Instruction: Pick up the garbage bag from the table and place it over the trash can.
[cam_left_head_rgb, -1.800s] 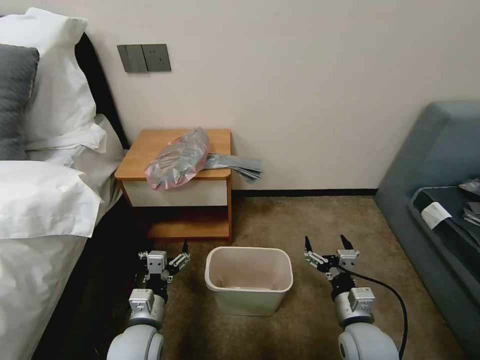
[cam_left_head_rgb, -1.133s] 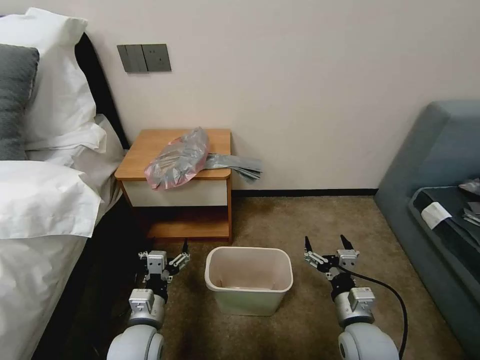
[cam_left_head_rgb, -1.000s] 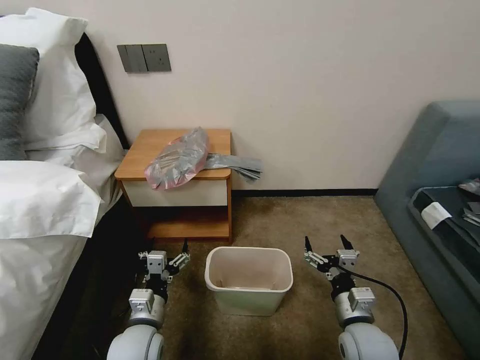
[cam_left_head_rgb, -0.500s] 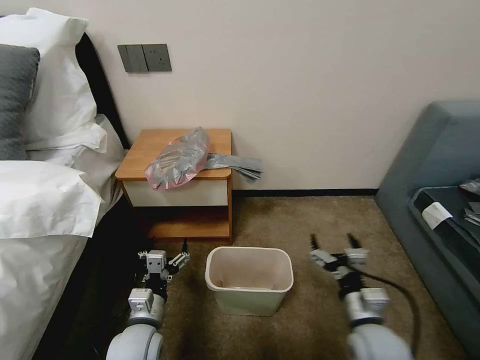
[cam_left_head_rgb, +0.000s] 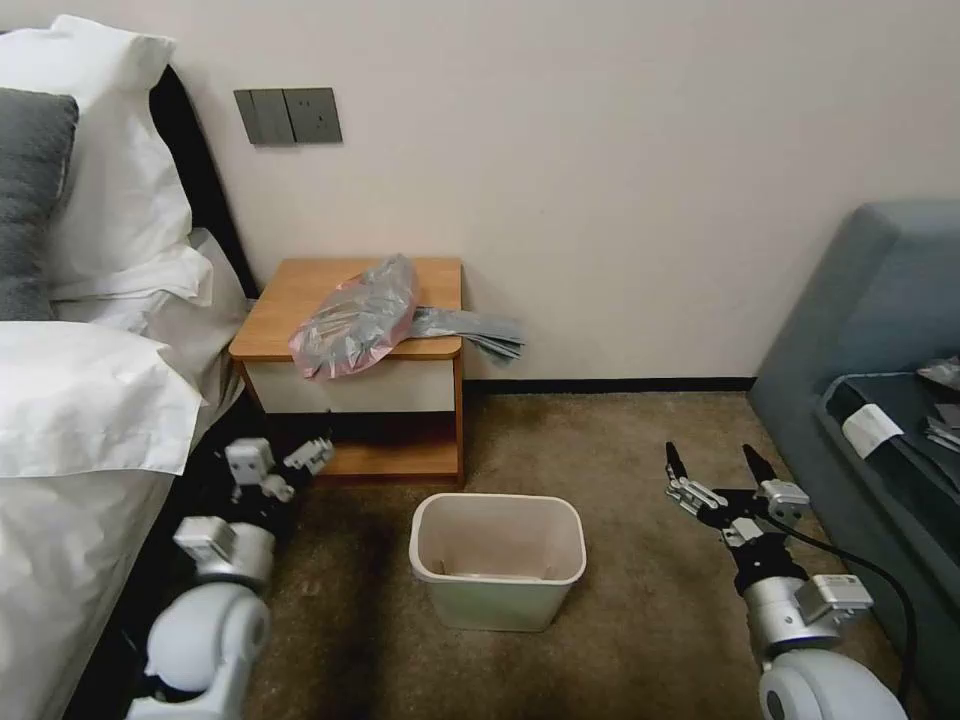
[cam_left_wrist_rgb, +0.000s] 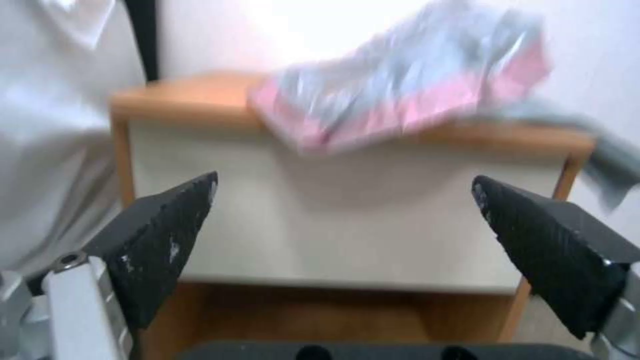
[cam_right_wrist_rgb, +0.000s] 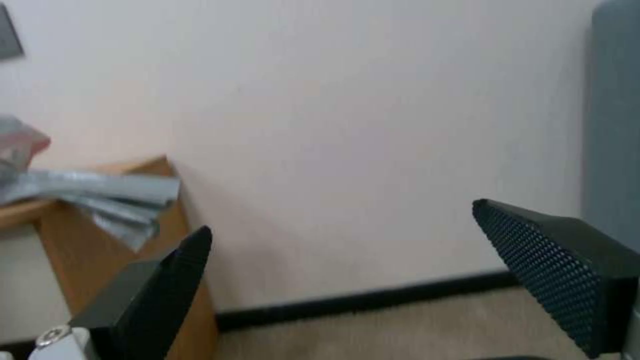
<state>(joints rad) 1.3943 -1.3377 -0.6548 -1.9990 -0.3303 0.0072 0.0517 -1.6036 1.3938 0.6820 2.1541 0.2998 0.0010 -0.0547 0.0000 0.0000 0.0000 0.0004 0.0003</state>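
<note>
Garbage bag on the nightstand, both grippers empty and spread.

The garbage bag (cam_left_head_rgb: 355, 318) lies crumpled across the table (cam_left_head_rgb: 290, 310), its pinkish edge hanging over the front and a grey tail trailing off toward 3 o'clock. The trash can (cam_left_head_rgb: 497, 560) stands on the carpet (cam_left_head_rgb: 600, 440) at 5 o'clock from the table. The left gripper (cam_left_head_rgb: 280, 468) hovers low by the table's shelf at 10 o'clock from the can, fingers (cam_left_wrist_rgb: 167, 235) apart, facing the drawer. The right gripper (cam_left_head_rgb: 715, 470) sits at 3 o'clock of the can, released, beside the sofa (cam_left_head_rgb: 880, 300).
</note>
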